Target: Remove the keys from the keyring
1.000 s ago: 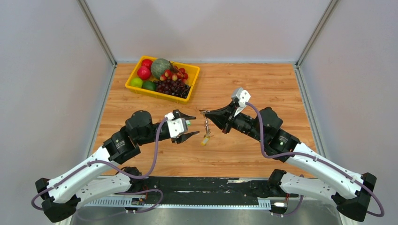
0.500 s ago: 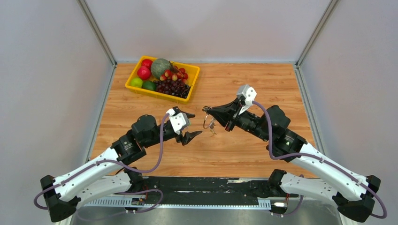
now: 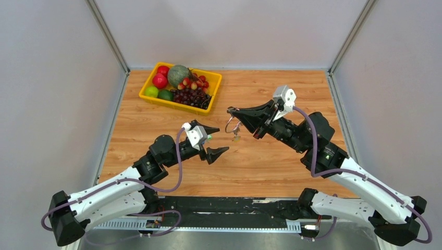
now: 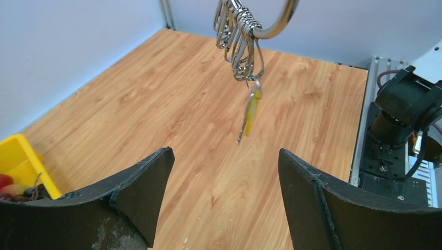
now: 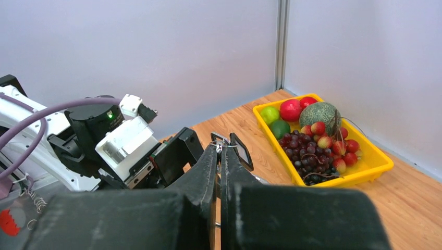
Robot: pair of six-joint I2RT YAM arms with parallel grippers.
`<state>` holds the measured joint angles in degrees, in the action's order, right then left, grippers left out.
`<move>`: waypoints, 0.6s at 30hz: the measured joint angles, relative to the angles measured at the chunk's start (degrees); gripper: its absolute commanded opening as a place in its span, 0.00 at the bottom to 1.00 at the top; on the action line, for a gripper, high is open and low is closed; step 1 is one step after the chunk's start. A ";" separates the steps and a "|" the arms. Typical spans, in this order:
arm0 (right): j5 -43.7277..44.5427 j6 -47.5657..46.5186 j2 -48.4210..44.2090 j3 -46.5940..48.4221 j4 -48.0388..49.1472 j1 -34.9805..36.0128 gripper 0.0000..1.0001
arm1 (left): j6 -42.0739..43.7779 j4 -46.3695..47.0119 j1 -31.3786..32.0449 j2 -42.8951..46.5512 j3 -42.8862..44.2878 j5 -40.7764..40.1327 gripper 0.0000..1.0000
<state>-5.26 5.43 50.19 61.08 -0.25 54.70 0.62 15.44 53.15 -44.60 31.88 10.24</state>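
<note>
While the right gripper [image 3: 230, 111] pinches the keyring [image 4: 273, 28] in the air above the table [image 3: 300, 82], the wide-open left gripper [image 4: 225, 156] just below should close squarely on the dangling yellow key [image 4: 252, 110].

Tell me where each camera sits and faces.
Top external: high behind the robot, looking down at the table; left arm and right arm show.
Left wrist: faces the hanging keyring and keys; left gripper open.
Right wrist: faces the left arm and yellow tray; right gripper shut on the keyring.
All share the tray.
</note>
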 measured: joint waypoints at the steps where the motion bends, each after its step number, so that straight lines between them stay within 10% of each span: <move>1: -0.11 0.00 0.17 0.17 0.02 0.00 0.00 | -0.20 1.01 0.02 -0.52 -0.35 0.63 0.81; 18: -1.33 0.26 0.83 0.35 -0.35 0.00 0.00 | -0.74 6.73 0.02 -5.68 -0.46 6.19 0.39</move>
<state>-6.59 5.69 51.03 61.43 -0.60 54.70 -0.12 22.17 53.17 -50.28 31.42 16.43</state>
